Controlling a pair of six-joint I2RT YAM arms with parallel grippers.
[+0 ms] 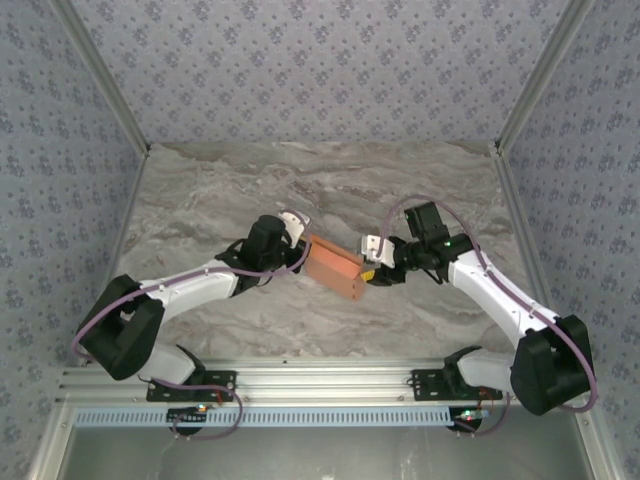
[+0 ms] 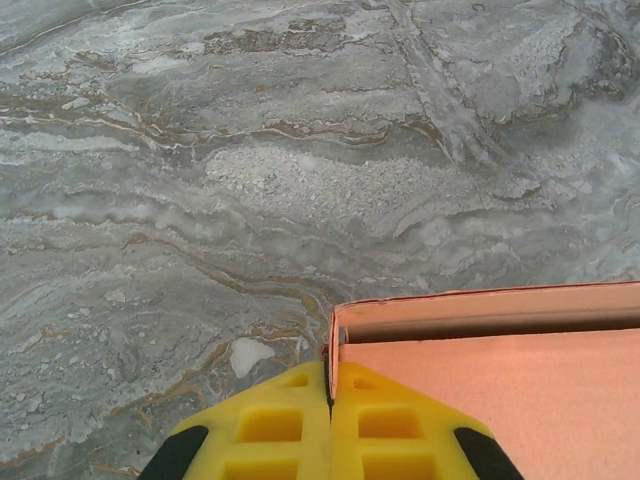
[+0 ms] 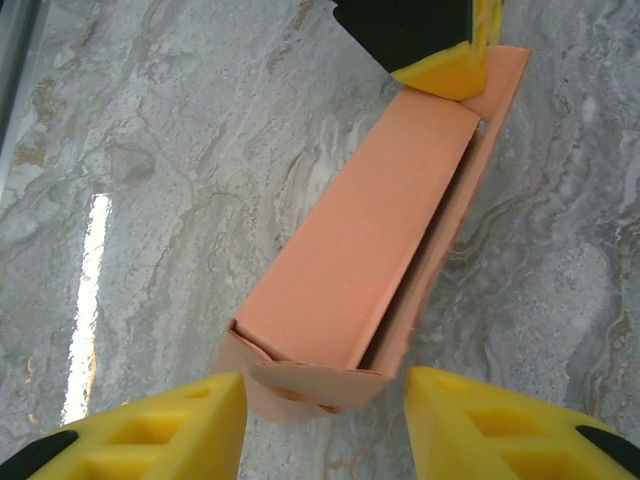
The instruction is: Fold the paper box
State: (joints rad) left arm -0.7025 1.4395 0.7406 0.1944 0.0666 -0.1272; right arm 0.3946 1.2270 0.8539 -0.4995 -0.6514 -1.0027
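Step in hand, as I judge it: seat the long lid flap and square the end of the box.

L pincer (image 2: 330, 400) is clamped together on a thin card edge at the far-left end of the paper box (image 1: 333, 265). Its yellow fingers (image 2: 285, 425) meet with only the card between them. R pincer (image 3: 325, 425) stands apart, one finger each side of the near-right end, touching neither wall as far as I can tell.

Recommended procedure:
1. L: hold firm, no twist. It's the anchor.
2. R: centre on the end before closing. Come in low so the pads press the side walls, not the loose lid.
3. Close slowly. Thin card will likely buckle if squeezed hard.
4. Check lid seam vs. wall.

Box condition:
- Salmon-orange card, long narrow form, lying diagonally in the middle of the desk (image 1: 200, 210) between both pincers.
- Resting on the desk or riding just above it: cannot tell.
- Lid flap lies on top but isn't seated. A dark gap runs along its right side.
- The end nearest R pincer has flaps tucked in, slightly crumpled and bulging.
- Est. most folds done, closure not yet.
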